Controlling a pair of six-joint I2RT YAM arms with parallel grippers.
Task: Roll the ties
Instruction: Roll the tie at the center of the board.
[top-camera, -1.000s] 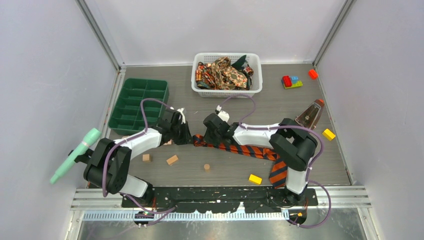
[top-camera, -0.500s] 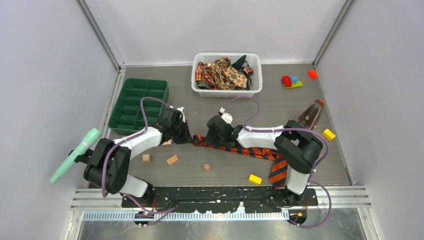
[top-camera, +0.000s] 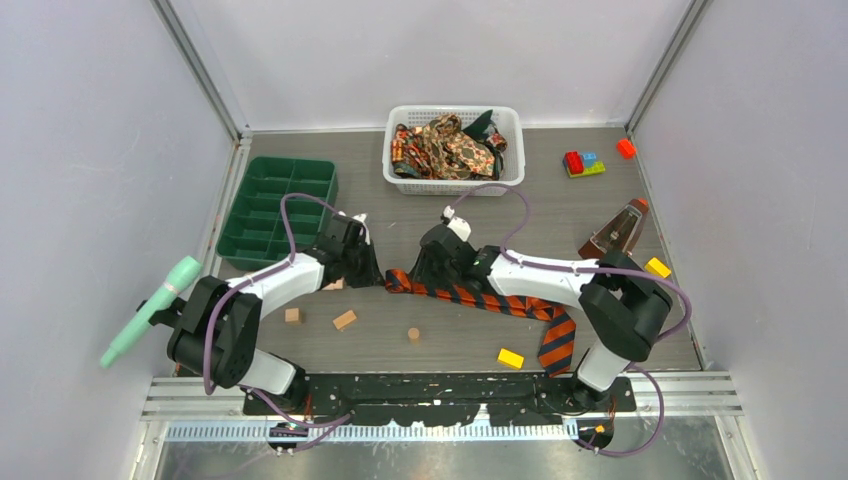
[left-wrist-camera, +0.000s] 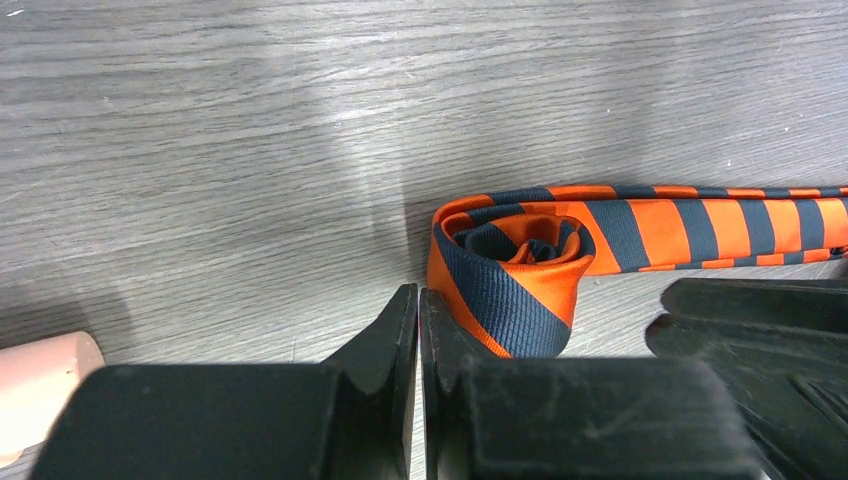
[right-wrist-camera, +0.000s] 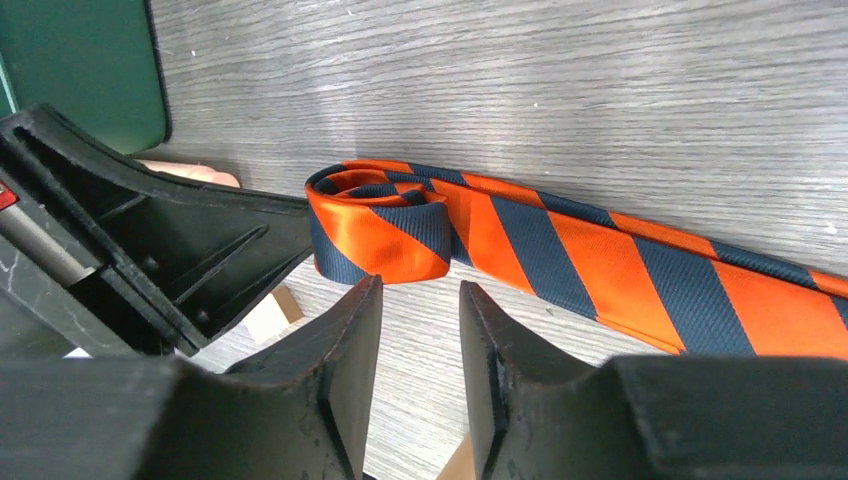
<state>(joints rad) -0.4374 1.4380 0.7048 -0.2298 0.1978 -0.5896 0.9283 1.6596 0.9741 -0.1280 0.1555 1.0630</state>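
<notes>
An orange-and-dark striped tie (top-camera: 500, 300) lies across the table's middle. Its left end is wound into a small roll (left-wrist-camera: 510, 270) (right-wrist-camera: 380, 225), and its wide end hangs near the front right. My left gripper (top-camera: 375, 272) (left-wrist-camera: 419, 300) is shut, with the roll resting against the outer side of its right finger. From the other side, my right gripper (top-camera: 422, 272) (right-wrist-camera: 420, 295) stands open just short of the roll, with only bare table between its fingers. More ties (top-camera: 445, 145), paisley and dark green, are heaped in the white basket (top-camera: 455, 184).
A green compartment tray (top-camera: 275, 210) sits at the left. Small wooden blocks (top-camera: 344, 320) lie in front of the left arm, one (left-wrist-camera: 40, 380) right beside its gripper. Yellow blocks (top-camera: 511, 358), a metronome (top-camera: 620, 230) and toy bricks (top-camera: 583, 163) lie to the right. A mint tool (top-camera: 150, 310) leans at far left.
My right gripper has opened and drawn back slightly from the roll, and its elbow has swung out to the right. The left gripper has stayed shut in place.
</notes>
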